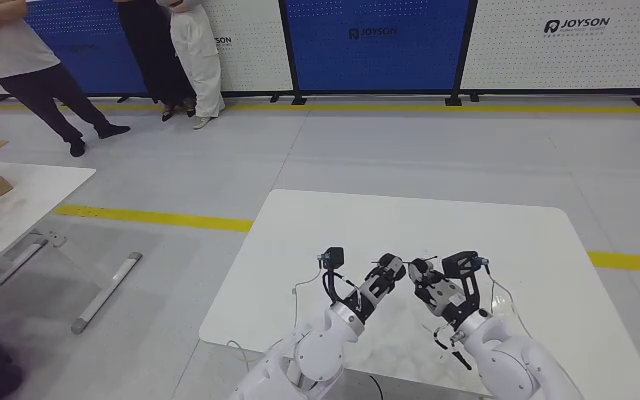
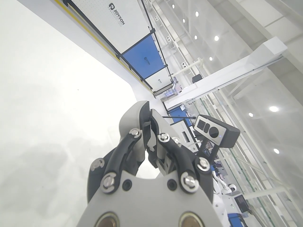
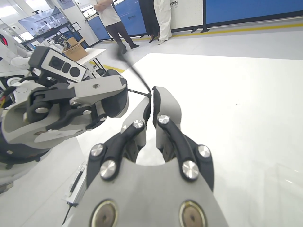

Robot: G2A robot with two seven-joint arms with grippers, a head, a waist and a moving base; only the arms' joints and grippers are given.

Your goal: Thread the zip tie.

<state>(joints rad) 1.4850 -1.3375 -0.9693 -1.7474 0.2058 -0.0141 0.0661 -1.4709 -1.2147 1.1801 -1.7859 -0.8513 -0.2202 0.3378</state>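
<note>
Well above the bench (image 1: 480, 240), the left hand (image 2: 149, 111) and right hand (image 3: 151, 95) each clamped shut on one black zip tie (image 3: 132, 68); one cardboard box (image 3: 75, 50) sat well beyond the bench.

White table (image 1: 420, 225): flat matte top with rounded corners. One tiny dark speck (image 3: 236, 104) lies on the top, too small to tell what it is. The table stands on a grey floor (image 1: 400, 150). A yellow line (image 1: 150, 217) on the floor runs under the table and shows on both sides. A second white table (image 1: 40, 190) stands to the left, well apart, its foot bar (image 1: 105, 292) on the floor. A cardboard box (image 3: 75, 49) sits on that second table.
</note>
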